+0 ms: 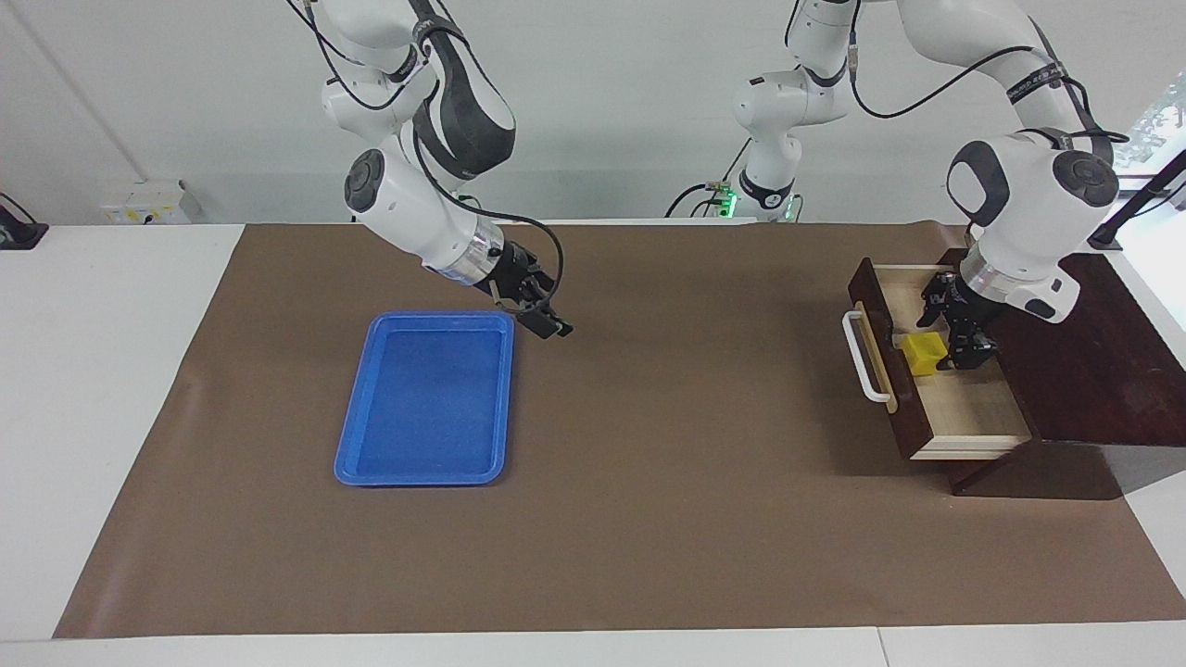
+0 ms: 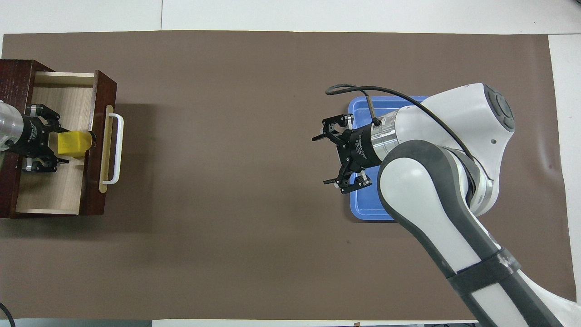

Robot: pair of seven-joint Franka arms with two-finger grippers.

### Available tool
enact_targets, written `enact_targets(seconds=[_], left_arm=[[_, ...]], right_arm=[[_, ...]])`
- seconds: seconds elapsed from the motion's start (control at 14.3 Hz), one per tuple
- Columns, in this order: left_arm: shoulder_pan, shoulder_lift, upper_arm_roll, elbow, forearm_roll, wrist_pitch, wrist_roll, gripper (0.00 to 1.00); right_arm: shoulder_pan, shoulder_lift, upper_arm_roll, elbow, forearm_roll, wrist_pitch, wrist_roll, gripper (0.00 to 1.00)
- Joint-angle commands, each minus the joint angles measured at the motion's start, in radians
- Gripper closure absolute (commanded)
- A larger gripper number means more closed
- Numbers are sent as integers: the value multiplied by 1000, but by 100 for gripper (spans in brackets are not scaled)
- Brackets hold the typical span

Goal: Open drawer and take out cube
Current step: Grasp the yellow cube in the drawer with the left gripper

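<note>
The drawer [image 1: 968, 412] [image 2: 50, 190] stands pulled out of its dark wooden box [image 1: 1098, 371] at the left arm's end of the table, white bar handle [image 1: 862, 359] facing the table's middle. The small yellow cube [image 1: 923, 353] [image 2: 75, 143] rests on the pale drawer floor just inside the drawer front. My left gripper [image 1: 943, 346] [image 2: 60, 146] reaches down into the drawer, its fingers starting to close on two sides of the cube. My right gripper [image 1: 548, 320] [image 2: 323, 160] hangs open and empty over the brown mat, just past the blue tray's edge.
A flat blue tray [image 1: 426, 398] [image 2: 367, 206] lies empty on the mat toward the right arm's end. The brown mat [image 1: 667, 482] covers most of the white table. The right arm's bulk hides part of the tray in the overhead view.
</note>
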Motion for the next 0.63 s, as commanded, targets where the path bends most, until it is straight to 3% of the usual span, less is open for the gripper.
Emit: enact_targets(seconds=[0.0,0.07,0.14,0.35,0.56], left_arm=[[5,-31,-7,-41,19,27,-11,65],[5,-31,-7,-35,19,26,-10,91],[0,-28,-7,-32,19,23,-8,100],[-3,-3,-9,66,16,-43,-7,100],[-9,61,-10,308,8,-228,-4,100]], right_arm=[[-2,-15,2,-18,22,31,7,0],[-2,-15,2,-18,21,34,7,0],[-2,-15,3,-15,22,36,7,0],[-2,-13,3,-14,21,42,7,0],[-2,-10,3,-10,22,42,7,0]])
